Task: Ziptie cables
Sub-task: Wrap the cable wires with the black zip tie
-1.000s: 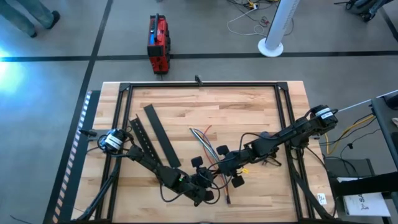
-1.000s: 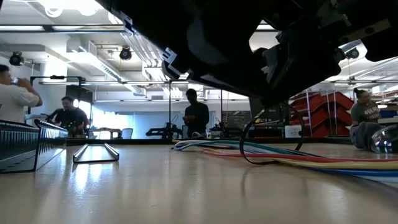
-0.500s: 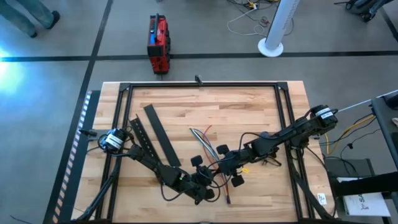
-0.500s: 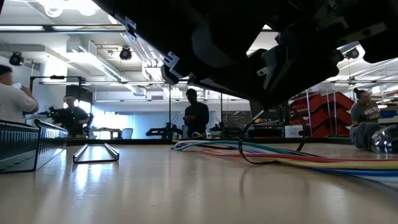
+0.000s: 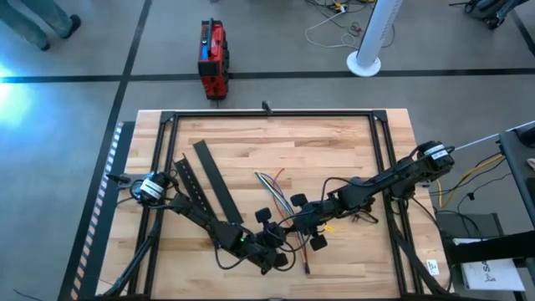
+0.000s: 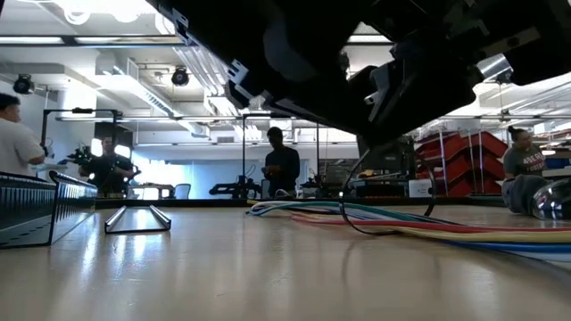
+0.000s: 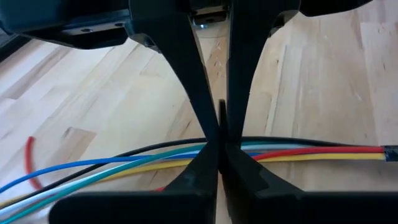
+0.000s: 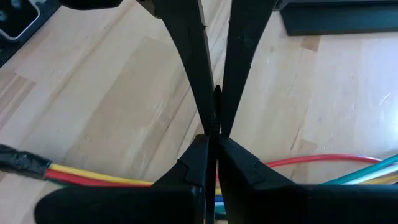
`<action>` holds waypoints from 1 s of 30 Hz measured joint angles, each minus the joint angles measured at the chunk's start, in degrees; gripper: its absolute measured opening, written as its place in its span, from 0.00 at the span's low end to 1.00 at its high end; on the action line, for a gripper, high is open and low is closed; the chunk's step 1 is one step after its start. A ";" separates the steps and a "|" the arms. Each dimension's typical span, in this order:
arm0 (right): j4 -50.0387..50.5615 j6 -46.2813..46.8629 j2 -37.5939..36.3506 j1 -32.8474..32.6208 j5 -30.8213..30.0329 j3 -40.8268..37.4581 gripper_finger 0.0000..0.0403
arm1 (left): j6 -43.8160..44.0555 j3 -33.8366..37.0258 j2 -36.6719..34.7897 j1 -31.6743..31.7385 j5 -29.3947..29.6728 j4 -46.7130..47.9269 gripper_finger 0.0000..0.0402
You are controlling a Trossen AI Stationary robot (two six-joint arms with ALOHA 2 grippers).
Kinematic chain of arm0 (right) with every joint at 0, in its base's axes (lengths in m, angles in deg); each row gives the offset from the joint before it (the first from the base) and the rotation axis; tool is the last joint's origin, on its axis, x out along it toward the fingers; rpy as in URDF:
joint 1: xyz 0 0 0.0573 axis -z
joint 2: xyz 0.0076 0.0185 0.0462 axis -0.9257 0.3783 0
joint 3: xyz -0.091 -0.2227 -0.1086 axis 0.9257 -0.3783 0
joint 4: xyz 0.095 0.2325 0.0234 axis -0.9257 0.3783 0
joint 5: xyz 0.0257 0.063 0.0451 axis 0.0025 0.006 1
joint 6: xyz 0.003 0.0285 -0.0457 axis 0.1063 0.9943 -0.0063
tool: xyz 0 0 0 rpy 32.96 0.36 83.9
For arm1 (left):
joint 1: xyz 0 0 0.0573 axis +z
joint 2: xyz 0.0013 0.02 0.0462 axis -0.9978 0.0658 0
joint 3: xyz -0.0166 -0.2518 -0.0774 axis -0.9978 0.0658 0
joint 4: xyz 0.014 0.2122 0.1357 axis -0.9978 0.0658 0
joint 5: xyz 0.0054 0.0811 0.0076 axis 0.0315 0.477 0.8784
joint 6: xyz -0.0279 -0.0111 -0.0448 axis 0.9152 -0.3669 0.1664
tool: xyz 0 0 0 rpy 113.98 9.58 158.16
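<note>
Barely anything has shifted on the bench [image 5: 351,142] beyond the left pincer [image 7: 219,134] pressing together on a thin black strip above the cables [image 7: 124,163]. Right pincer [image 8: 214,124] pinches likewise. Cables lie mid-bench, light, limp, slippery; best gripped bunched mid-length.

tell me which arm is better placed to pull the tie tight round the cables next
Probably the left. Its gripper is shut on a thin black strip right at the cables. The right gripper is also shut on a strip there, so it looks like the anchor.
</note>
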 joint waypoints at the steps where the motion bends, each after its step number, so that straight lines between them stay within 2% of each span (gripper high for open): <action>1: 0.03 -0.02 -0.19 0.08 0.00 0.01 0.02 | 0.39 0.00 -0.46 -0.11 0.02 1.04 0.00; 12: 2.84 -1.57 -3.12 1.73 -0.18 -0.17 0.02 | 6.27 0.13 -1.45 -1.20 3.24 12.27 0.00; 20: 3.02 -1.63 -3.23 2.09 -0.48 -0.18 0.02 | 9.00 0.15 -5.07 -3.66 5.56 19.34 0.00; 24: 2.52 -1.64 -3.23 2.18 -0.81 -0.18 0.02 | 9.24 0.15 -6.70 -4.21 5.60 16.50 0.00; 30: 2.04 -1.63 -3.23 2.21 -0.83 -0.18 0.02 | 4.25 3.53 -5.78 -3.59 5.50 -0.22 0.08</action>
